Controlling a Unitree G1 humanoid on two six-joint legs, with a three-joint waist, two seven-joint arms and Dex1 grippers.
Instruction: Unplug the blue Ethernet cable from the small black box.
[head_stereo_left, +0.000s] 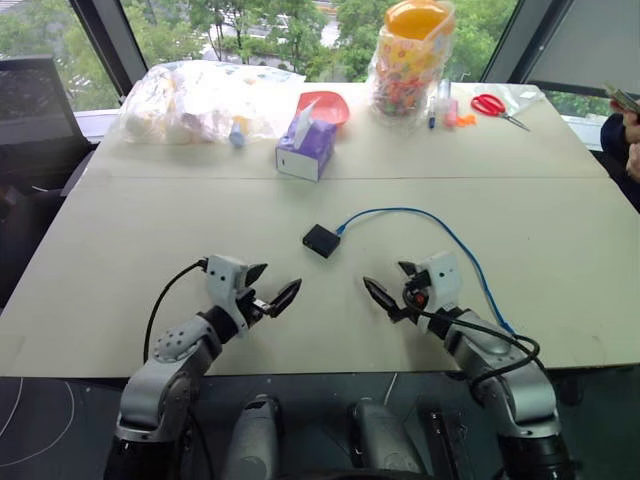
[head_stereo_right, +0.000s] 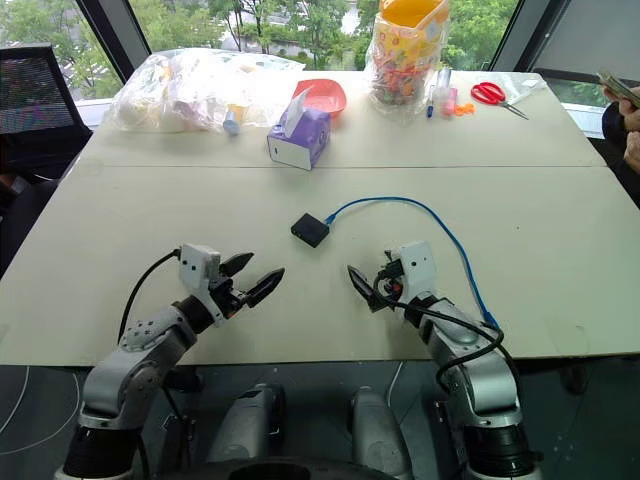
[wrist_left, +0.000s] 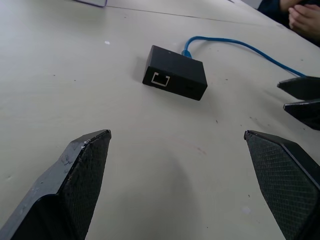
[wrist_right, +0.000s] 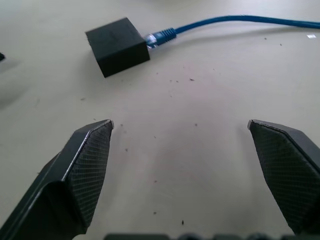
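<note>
The small black box (head_stereo_left: 321, 240) lies flat in the middle of the beige table (head_stereo_left: 120, 250). The blue Ethernet cable (head_stereo_left: 420, 213) is plugged into the box's right side; it arcs back and right, then runs toward the table's front edge past my right arm. In the right wrist view the plug (wrist_right: 159, 37) sits in the box (wrist_right: 117, 46). An empty port shows on the box (wrist_left: 175, 73) in the left wrist view. My left gripper (head_stereo_left: 268, 287) hovers open, near and left of the box. My right gripper (head_stereo_left: 392, 280) hovers open, near and right of it. Both are empty.
At the back of the table stand a purple tissue box (head_stereo_left: 307, 145), a red bowl (head_stereo_left: 328, 105), a plastic bag of items (head_stereo_left: 200, 100), a jar of colourful bits (head_stereo_left: 410, 60) and red scissors (head_stereo_left: 492, 105). A person's hands (head_stereo_left: 630, 125) show at the far right.
</note>
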